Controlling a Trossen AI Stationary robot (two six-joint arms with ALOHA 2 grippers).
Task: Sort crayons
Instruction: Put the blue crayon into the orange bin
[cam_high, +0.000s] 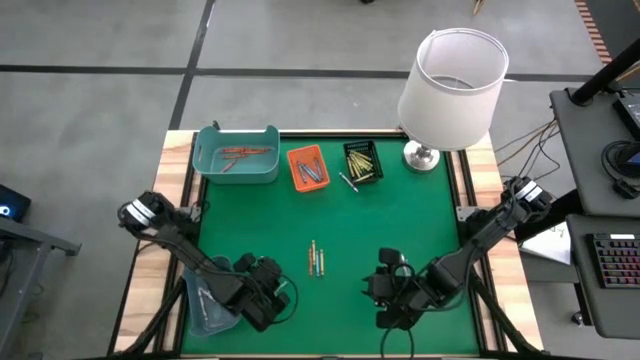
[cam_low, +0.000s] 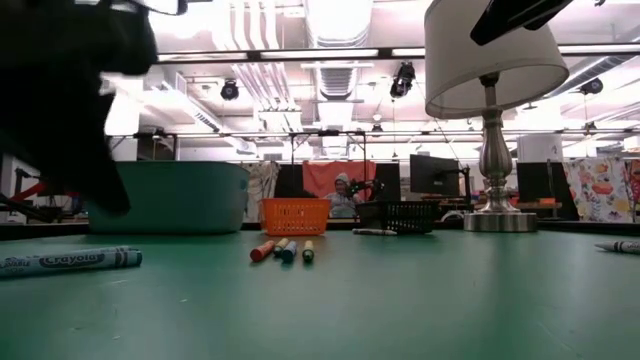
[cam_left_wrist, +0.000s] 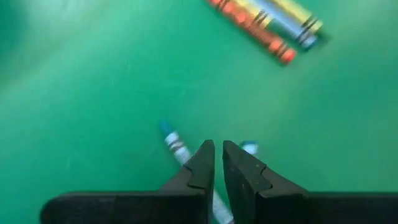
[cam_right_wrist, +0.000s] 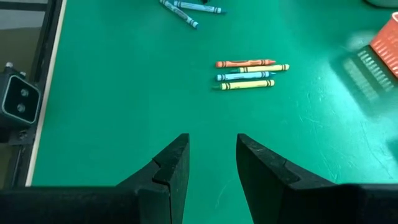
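Left tool (cam_left_wrist: 218, 163): fingers nearly together, nothing between them, hanging over two blue crayons (cam_left_wrist: 175, 145) on the green counter (cam_high: 400, 215). Right tool (cam_right_wrist: 211, 155): fingers apart, empty, at the near edge. Four crayons (cam_right_wrist: 249, 74) lie side by side mid-counter. Only the overhead view shows more crayons inside the teal tray (cam_high: 237, 152), orange tray (cam_high: 307, 167) and black tray (cam_high: 362, 162); lamp (cam_high: 452, 85) at the far corner.

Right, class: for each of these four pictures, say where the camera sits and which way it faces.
High: overhead, facing down; both arms, green table.
Low: table height, facing the trays; one dark arm at left.
Left wrist: above the mat; left gripper nearly shut over a blue crayon.
Right wrist: looking across the mat; right gripper open.
Shared: all four show the row of four crayons.
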